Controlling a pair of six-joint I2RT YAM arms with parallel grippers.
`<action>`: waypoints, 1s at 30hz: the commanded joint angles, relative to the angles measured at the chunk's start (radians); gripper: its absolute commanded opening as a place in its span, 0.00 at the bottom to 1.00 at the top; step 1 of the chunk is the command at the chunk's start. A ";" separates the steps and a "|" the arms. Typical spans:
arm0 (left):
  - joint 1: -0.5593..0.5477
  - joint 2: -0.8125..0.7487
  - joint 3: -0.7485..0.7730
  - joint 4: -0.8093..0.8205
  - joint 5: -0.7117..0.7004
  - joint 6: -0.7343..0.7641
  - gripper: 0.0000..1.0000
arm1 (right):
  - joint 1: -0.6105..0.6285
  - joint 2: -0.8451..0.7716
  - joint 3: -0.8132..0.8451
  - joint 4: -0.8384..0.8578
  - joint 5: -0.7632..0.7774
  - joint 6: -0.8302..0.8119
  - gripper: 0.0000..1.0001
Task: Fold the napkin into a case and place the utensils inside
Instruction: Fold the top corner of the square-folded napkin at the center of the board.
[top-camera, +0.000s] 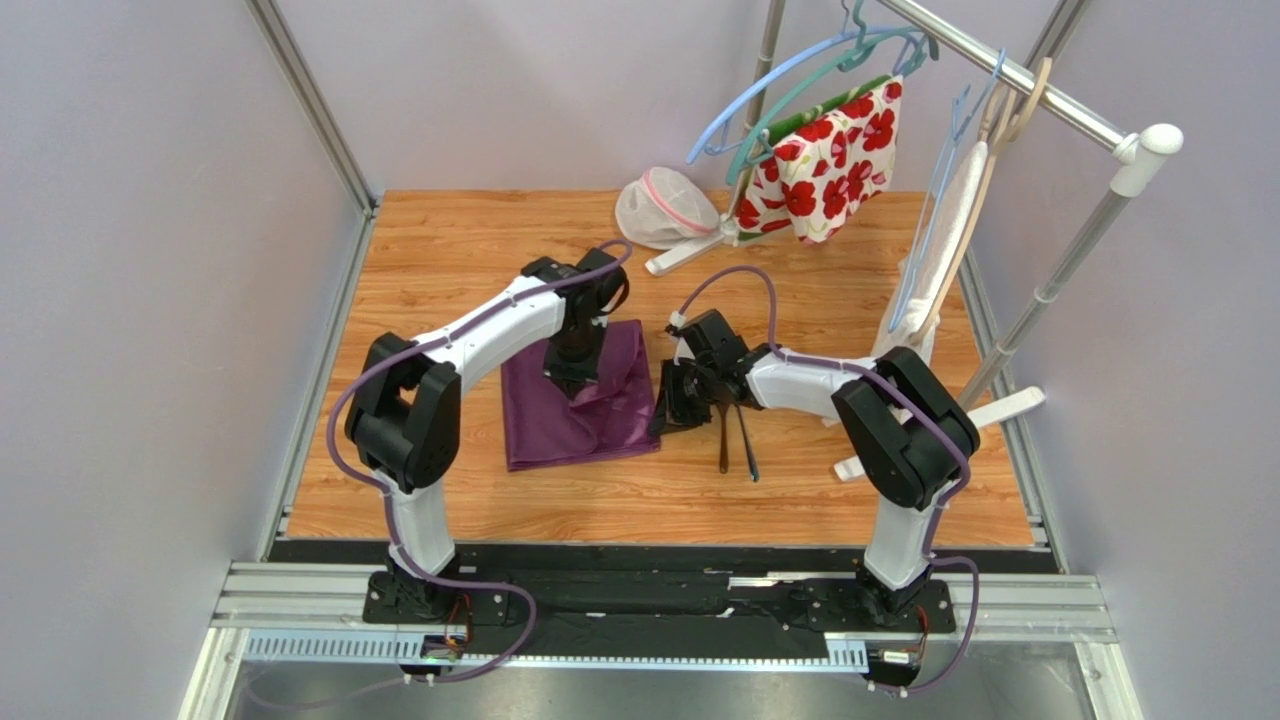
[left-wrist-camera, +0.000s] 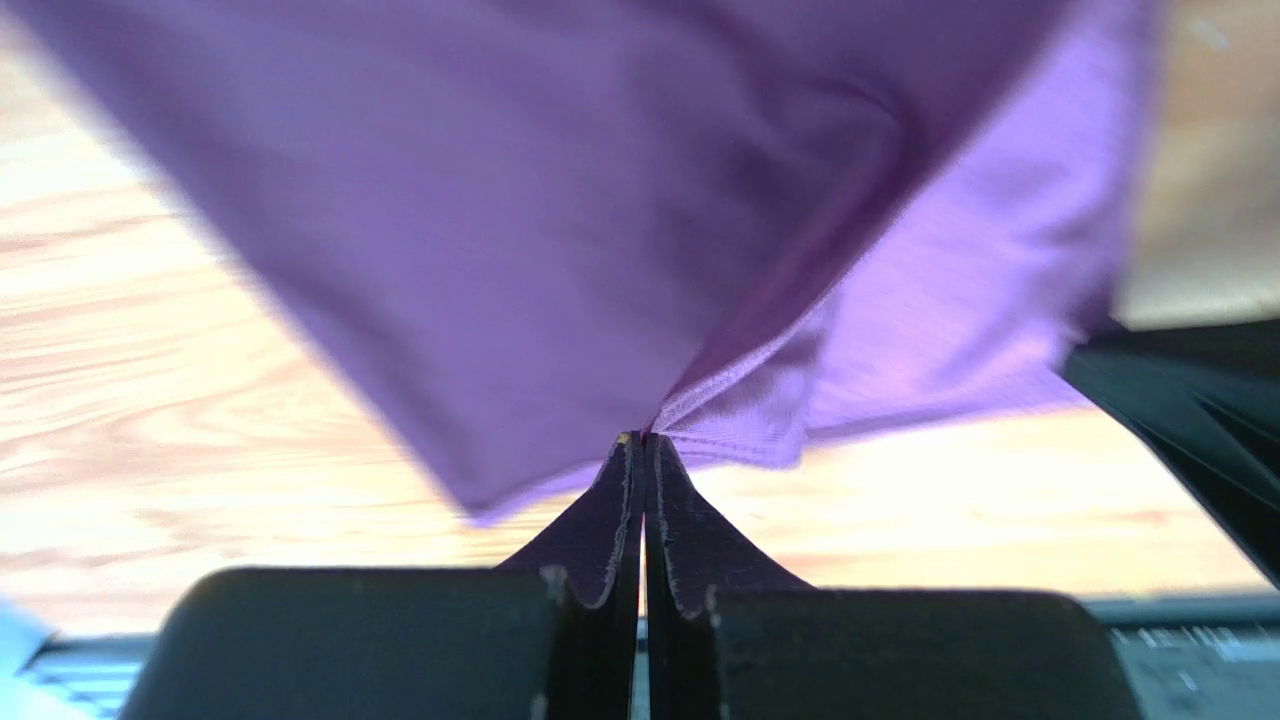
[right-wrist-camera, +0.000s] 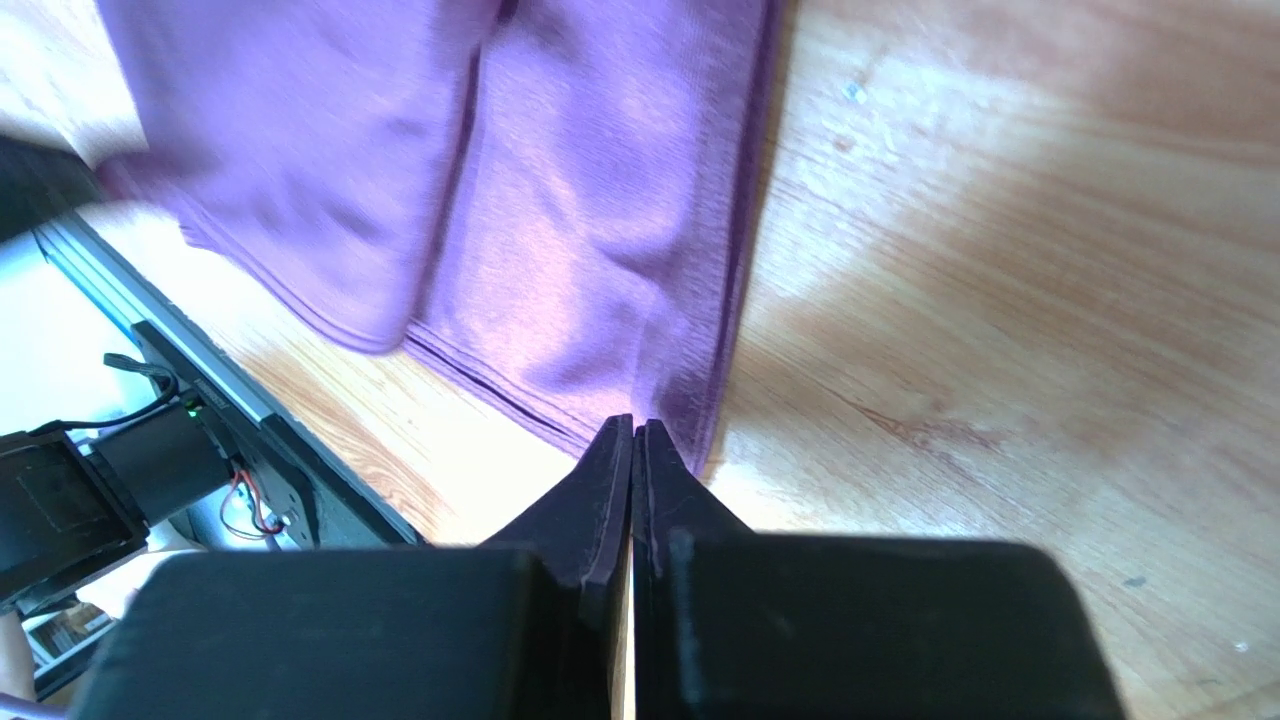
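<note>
Rack (top-camera: 1052, 87) with flowered cloth (top-camera: 824, 162) crowds the table's (top-camera: 436, 270) far right corner (mesh pouch (top-camera: 666, 210) beside it); napkin (top-camera: 571, 417) mid-table; left edge open.

Floral cloth (top-camera: 824, 158) on rack (top-camera: 1052, 98); mesh pouch (top-camera: 666, 209) nr.

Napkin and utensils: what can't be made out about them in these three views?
- utensils: top view, too small to tell spoon from the other; upper ends hidden under the right arm.
- napkin: top view, left arm covers part of it; left wrist view blurred.
- right gripper: right wrist view, shut at the napkin's hem; whether cloth is pinched is unclear.
</note>
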 joint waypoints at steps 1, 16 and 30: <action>0.049 -0.018 0.077 -0.045 -0.139 0.061 0.00 | -0.003 -0.009 0.066 -0.009 0.000 -0.026 0.00; 0.183 0.149 0.270 -0.097 -0.368 0.131 0.00 | 0.011 0.026 0.139 -0.021 -0.020 -0.014 0.00; 0.209 0.252 0.359 -0.101 -0.432 0.203 0.00 | 0.011 0.046 0.173 -0.033 -0.022 -0.011 0.00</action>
